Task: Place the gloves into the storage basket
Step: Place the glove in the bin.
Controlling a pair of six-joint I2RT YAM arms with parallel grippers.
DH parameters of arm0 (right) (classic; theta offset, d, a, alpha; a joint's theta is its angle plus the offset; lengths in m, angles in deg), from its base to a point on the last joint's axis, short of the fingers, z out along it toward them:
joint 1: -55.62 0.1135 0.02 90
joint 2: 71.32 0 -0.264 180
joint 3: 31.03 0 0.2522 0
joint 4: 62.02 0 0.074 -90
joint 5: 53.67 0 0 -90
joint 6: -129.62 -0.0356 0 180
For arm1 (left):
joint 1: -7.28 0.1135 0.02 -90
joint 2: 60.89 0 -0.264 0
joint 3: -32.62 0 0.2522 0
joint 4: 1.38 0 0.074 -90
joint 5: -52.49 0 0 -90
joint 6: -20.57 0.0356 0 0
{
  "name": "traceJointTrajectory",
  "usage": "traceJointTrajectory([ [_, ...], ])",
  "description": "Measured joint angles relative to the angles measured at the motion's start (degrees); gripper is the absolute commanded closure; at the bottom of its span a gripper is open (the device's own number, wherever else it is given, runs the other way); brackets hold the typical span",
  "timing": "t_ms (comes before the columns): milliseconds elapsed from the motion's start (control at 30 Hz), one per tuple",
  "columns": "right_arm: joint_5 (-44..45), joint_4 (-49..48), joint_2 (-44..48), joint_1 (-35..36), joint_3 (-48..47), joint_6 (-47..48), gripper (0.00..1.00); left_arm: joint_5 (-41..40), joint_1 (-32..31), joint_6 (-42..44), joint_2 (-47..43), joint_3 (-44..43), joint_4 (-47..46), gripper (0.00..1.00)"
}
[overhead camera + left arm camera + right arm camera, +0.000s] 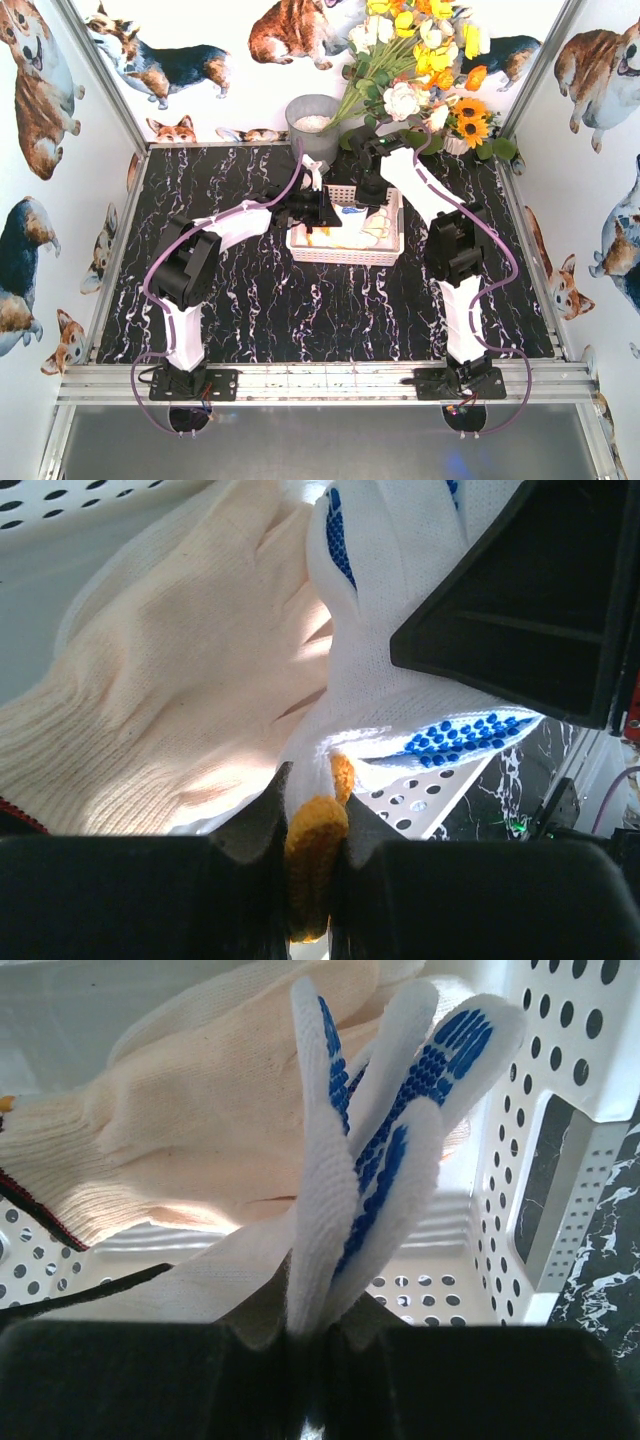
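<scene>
Release step: left jaws pinch the orange cuff (316, 840), right jaws the fingers (318, 1185), of a blue-dotted glove (385, 570) held inside the storage basket (345, 257) mid-frame; next, both likely need to spread and drop it.

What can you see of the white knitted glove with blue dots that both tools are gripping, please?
White knitted glove with blue dots down palm and fingers, and an orange cuff edge. The left tool pinches the cuff, the right tool the bunched fingers. It is held over the white perforated plastic basket, against a plain cream glove.
</scene>
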Motion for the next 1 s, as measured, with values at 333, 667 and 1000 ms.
traceJointTrajectory([
  [333,-0.6,-2.1,-1.6,0.1,-0.1,-0.6,0.93,-4.8,0.0,1.6,0.0,-0.7,2.6,1.0],
  [667,-0.6,-2.9,-2.0,0.1,-0.1,-0.2,0.71,-8.9,1.2,2.3,0.1,-0.8,4.7,1.0],
  [1000,-0.6,-3.3,-2.0,0.0,0.4,1.2,0.63,-10.6,2.4,3.3,2.1,-1.7,6.2,0.98],
])
